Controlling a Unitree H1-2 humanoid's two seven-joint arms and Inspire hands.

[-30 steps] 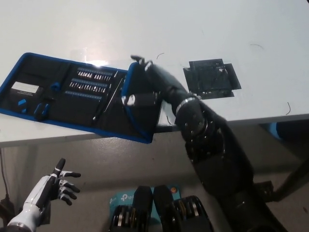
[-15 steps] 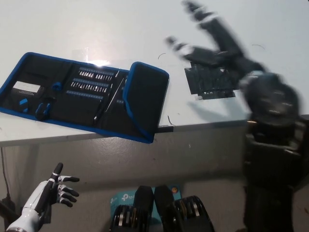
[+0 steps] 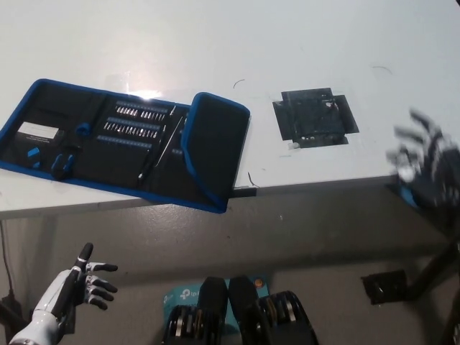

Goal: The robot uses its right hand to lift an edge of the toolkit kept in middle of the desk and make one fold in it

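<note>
Lying on the white desk, the toolkit has its 3 o'clock flap folded over; right robot hand blurred at 3 o'clock, fingers spread; left robot hand open at 7 o'clock.

black toolkit trimmed in blue; white desk; black taped square; white left hand.

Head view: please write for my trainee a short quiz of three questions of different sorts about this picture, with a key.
1. True or false: the right panel of the blue-edged black fabric toolkit is folded over.
2. Which hand hangs below the white desk edge at lower left? A) white left hand B) black right hand
3. Fill in: beside the toolkit, to its right, lies a black square ____.

Key: 1 true; 2 A; 3 patch.
</note>
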